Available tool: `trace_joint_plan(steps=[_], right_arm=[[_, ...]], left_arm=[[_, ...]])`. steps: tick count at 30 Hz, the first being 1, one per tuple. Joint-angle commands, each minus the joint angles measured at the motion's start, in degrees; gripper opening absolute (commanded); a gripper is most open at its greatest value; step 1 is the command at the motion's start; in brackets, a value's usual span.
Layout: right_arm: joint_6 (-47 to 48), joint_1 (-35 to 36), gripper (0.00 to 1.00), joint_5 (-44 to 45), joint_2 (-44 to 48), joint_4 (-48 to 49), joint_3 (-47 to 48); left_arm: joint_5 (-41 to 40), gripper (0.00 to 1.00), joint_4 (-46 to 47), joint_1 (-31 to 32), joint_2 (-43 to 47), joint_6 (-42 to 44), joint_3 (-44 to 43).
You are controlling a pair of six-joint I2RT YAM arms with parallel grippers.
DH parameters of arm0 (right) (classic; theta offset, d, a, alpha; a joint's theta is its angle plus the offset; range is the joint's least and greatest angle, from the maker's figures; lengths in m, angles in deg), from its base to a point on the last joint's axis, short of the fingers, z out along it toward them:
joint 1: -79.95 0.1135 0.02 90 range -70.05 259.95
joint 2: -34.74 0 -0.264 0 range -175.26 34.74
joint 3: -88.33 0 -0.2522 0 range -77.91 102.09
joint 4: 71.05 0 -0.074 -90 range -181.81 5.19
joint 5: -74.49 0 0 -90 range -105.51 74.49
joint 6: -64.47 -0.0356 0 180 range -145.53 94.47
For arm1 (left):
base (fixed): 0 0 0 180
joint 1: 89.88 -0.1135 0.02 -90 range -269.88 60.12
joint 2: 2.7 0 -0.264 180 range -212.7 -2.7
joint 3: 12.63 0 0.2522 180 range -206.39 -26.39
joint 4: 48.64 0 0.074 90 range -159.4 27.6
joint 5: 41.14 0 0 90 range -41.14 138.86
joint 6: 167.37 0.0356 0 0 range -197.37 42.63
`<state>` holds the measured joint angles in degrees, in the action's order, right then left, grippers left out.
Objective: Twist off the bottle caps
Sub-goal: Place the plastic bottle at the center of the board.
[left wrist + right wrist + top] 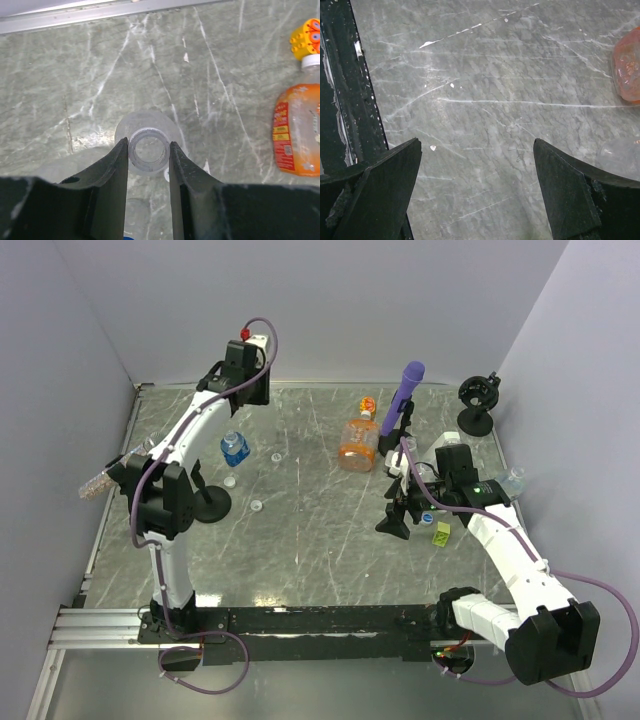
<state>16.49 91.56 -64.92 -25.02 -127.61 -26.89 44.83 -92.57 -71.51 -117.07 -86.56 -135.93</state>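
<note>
- The left gripper (147, 145) pinches the bare, capless neck of a clear bottle (150, 120) at the left rear of the table (225, 150) — this one looks done.
- The right gripper (477, 165) hangs spread wide, holding nothing.
- Next, I judge: the orange bottle (295, 130), its white cap (311, 61) on — one gripper steadies, the other twists.

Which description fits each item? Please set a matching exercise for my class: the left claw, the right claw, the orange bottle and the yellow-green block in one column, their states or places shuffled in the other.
Column one
1. left claw
2. right claw
3. orange bottle
4. yellow-green block

Column two
A. white cap on
B. wide open, holding nothing
C. on the table beside the right arm
D. closed on the capless neck of a clear bottle

Pairs: 1-D, 2-B, 3-A, 4-C
</note>
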Motion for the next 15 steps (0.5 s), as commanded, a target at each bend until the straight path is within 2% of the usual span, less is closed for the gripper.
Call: trace_joint_plan(steps=[1,3,7,9,15], right_arm=[[0.08,-0.19,0.99,-0.25,0.35,1.50,-0.40],[0.08,-0.19,0.99,-0.25,0.27,1.50,-0.40],[0.17,-0.19,0.99,-0.25,0.35,1.50,-0.49],[0.17,-0.19,0.99,-0.25,0.18,1.50,-0.49],[0.25,-0.19,0.99,-0.16,-0.08,1.41,-0.49]], left_arm=[[-2.56,0.03,-1.03,-0.88,-0.86,1.46,-3.31],[-2.65,0.05,-1.29,-1.06,-1.03,1.54,-3.31],[-2.47,0.18,-1.56,-1.14,-0.77,1.37,-3.14],[-2.38,0.32,-1.73,-1.14,-0.33,1.11,-3.14],[-0.80,0.59,-2.96,-1.14,0.46,0.49,-4.81]])
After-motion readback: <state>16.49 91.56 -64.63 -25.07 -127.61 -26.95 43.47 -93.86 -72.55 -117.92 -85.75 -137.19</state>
